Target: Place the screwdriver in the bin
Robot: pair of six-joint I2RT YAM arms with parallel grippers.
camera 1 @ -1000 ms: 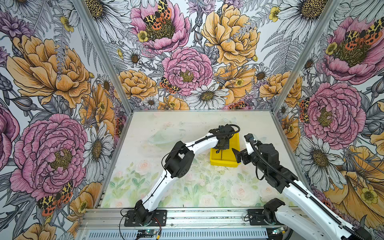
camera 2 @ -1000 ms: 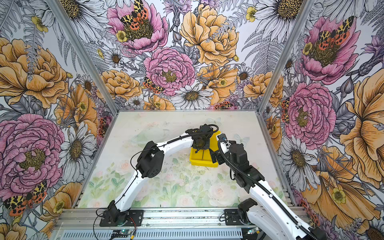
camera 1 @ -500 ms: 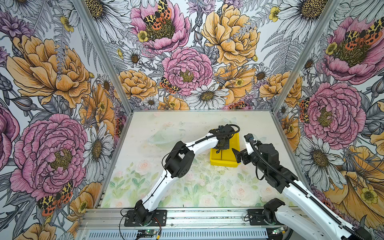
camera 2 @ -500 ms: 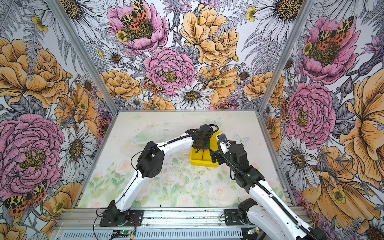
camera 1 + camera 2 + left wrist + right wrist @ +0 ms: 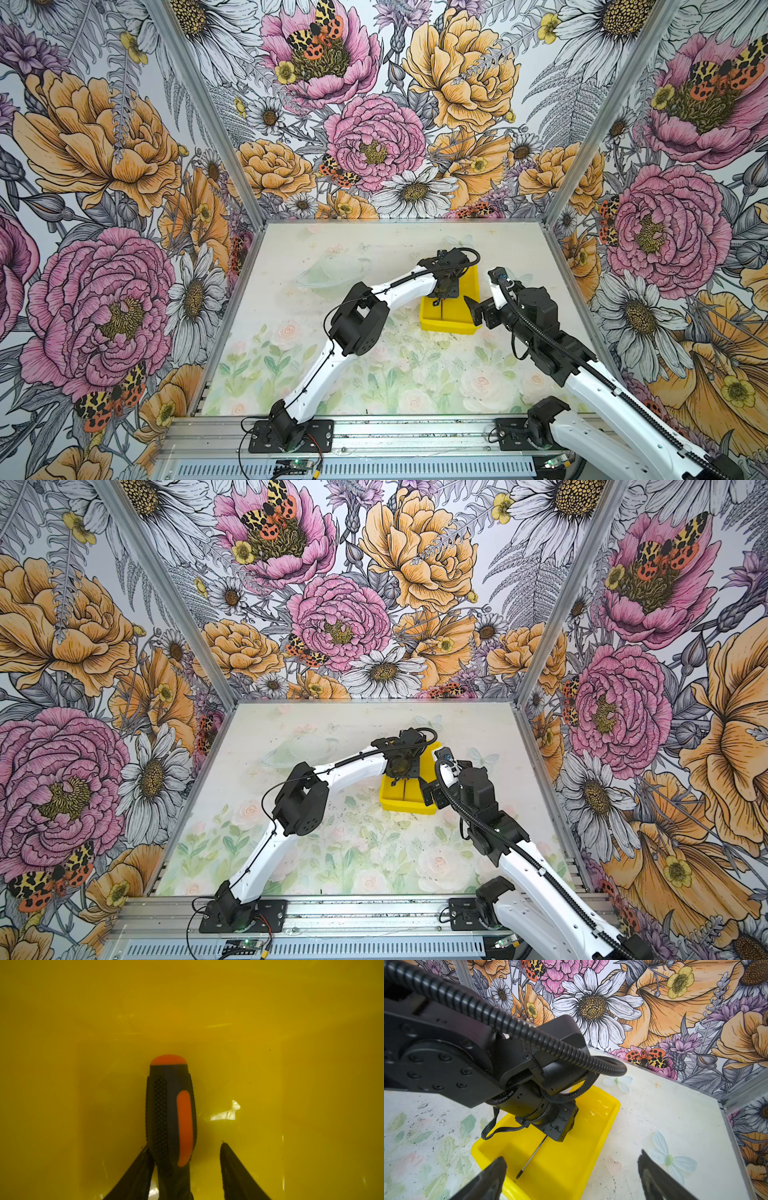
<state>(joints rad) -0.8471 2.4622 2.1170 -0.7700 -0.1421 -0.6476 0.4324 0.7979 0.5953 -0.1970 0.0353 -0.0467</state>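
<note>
The screwdriver [image 5: 170, 1118] lay in the bin [image 5: 311, 1084] between the left gripper's [image 5: 185, 1146] parted jaws, touching only one finger.

The bin [image 5: 446, 326] is a shallow, bright yellow plastic tray with low walls, rounded corners and a glossy floor. It sits on the table [image 5: 374, 374] right of centre, about midway between near and far, with its long side running near to far. The screwdriver [image 5: 170, 1109] lies inside it along that length, roughly down the middle. Its black handle has a dotted grip, an orange end cap and an orange oval inlay, and points to the far end. The thin metal shaft runs toward the near wall and ends in a dark tip on the floor, short of that wall; only the shaft shows in both top views.
</note>
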